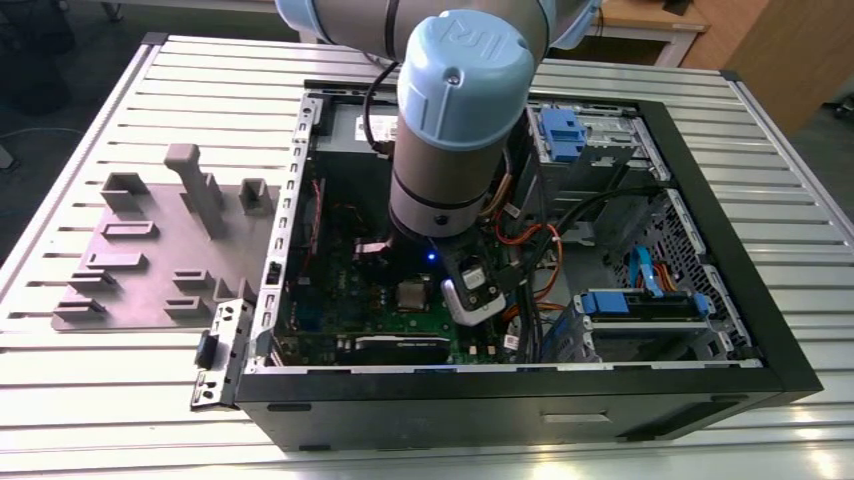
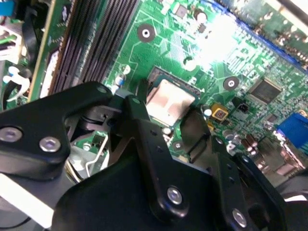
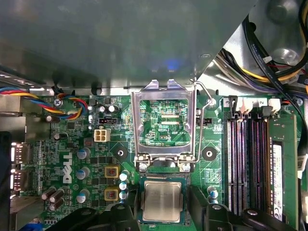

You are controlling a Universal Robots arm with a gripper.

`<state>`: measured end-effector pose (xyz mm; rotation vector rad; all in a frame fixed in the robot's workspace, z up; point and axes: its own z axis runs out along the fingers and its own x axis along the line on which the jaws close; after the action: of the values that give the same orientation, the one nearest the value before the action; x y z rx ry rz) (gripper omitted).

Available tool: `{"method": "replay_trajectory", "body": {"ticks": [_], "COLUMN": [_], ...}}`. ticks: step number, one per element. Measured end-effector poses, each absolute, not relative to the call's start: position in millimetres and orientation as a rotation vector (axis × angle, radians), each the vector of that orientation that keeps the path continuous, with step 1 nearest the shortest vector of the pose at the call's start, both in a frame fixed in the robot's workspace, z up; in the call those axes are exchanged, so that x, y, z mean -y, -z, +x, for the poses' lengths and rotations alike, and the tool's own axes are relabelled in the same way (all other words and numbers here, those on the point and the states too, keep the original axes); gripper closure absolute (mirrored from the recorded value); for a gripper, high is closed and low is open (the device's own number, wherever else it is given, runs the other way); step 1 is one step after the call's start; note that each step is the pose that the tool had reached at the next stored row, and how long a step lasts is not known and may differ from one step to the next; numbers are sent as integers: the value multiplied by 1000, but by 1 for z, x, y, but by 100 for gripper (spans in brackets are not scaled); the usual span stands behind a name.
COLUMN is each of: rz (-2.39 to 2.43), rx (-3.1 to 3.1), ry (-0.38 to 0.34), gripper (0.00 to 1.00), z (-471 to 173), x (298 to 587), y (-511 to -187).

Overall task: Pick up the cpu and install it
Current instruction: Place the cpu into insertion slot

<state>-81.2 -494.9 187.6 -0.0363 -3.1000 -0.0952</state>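
Gripper [image 3: 162,212] closed on cpu: black fingers [image 3: 211,219] hold either side of cpu [image 3: 162,201], no clear gap showing btwn each finger and chip, in both wrist views. Cpu lies flat in socket on green mobo [image 3: 72,159], silver lid up. Socket bracket [image 3: 136,125] stands open just beside cpu, board visible thru its frame. RAM slots [image 3: 245,163] near. Exterior view: arm [image 1: 447,130] reaches down into open PC case [image 1: 727,345] on slatted table [image 1: 120,400]. Grey fixture plate [image 1: 147,260] lies just beside case, on exterior view's left.
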Motion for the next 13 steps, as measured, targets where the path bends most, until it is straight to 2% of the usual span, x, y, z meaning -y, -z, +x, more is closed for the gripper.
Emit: {"method": "replay_trajectory", "body": {"ticks": [13], "rz": [-36], "rx": [3100], "ry": [95], "gripper": [45], "z": [-80], "x": [495], "y": [-187]}}
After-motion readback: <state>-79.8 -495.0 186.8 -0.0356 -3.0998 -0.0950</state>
